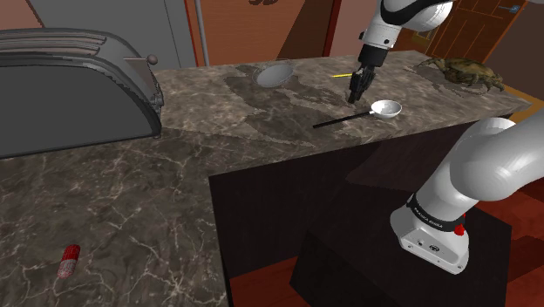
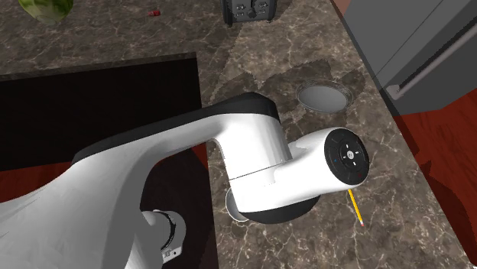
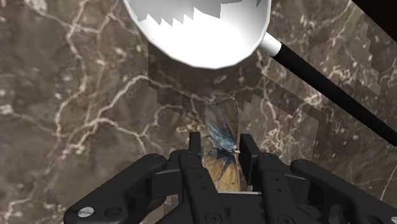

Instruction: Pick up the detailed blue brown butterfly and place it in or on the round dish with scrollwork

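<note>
A butterfly point(image 3: 221, 124) with a blue body and brown wings stands on edge between my black fingers point(image 3: 195, 145), clasped by them. My gripper point(image 3: 219, 145) is shut on it, over the marble counter point(image 3: 76, 114) just beside a white ladle's bowl point(image 3: 197, 32). In the shoulder view the gripper point(image 1: 357, 89) hangs near the counter's far side, next to the ladle point(image 1: 386, 108). The round grey dish point(image 1: 275, 73) lies further toward that view's left, apart from the gripper. It also lies near the counter edge as the dish point(image 2: 324, 95) in the second exterior view.
A yellow pencil point(image 1: 342, 76) lies by the gripper, and the ladle's black handle point(image 1: 340, 119) runs toward the dish side. A brown crab point(image 1: 466, 71) sits at the counter's right end. A large toaster point(image 1: 70, 87) stands left, and a small red can point(image 1: 68, 259) lies near the front.
</note>
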Action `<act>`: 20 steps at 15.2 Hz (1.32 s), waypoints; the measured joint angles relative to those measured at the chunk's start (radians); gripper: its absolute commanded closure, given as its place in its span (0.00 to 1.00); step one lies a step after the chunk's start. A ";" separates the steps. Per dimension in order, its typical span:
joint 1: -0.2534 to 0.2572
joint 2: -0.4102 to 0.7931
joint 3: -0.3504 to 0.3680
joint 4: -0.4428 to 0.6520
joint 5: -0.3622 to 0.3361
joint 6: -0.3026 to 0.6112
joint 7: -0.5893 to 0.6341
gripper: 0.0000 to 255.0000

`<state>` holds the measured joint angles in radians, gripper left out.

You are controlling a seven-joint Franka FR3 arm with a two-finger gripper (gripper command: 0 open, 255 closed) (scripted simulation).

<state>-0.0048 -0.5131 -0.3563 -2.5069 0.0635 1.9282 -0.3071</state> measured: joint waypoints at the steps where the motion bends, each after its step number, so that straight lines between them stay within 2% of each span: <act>1: 0.000 0.000 0.000 0.000 0.000 0.000 0.000 1.00; 9: 0.000 -0.003 0.001 0.004 0.000 -0.005 0.002 1.00; 20: 0.002 -0.031 0.020 0.123 0.000 -0.150 0.034 1.00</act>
<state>-0.0023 -0.5444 -0.3359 -2.3834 0.0637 1.7779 -0.2728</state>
